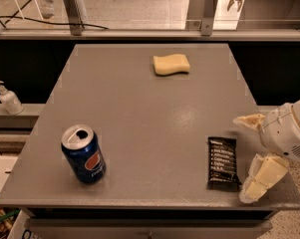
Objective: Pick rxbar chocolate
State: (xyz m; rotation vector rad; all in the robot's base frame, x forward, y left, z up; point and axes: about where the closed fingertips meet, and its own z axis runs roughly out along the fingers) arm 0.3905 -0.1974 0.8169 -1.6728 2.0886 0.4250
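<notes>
Hand (243, 158): at the right edge of the bench (139, 113), toward its near corner, entering from the right on a white rounded wrist; its two pale fingers are spread well apart with nothing between them, one reaching left over the bench edge, the other angled down toward the near right corner. Whether the lower finger touches the bench surface cannot be told. Rxbar chocolate (223, 162): flat black wrapper with rows of white text, lying on the bench just left of the hand, long side running away from the viewer, its near right corner just beside the lower fingertip; not gripped. Bench: grey, flat top, matte with a faint sheen near the middle. Blue soda can (83, 154): upright, opened top, standing near the front left of the bench, well apart from the bar. Yellow sponge (171, 64): lying flat toward the far edge, right of centre, well apart from all else. Pump bottle (9, 98): white, upright on a ledge (15, 114) off the bench's left side.
</notes>
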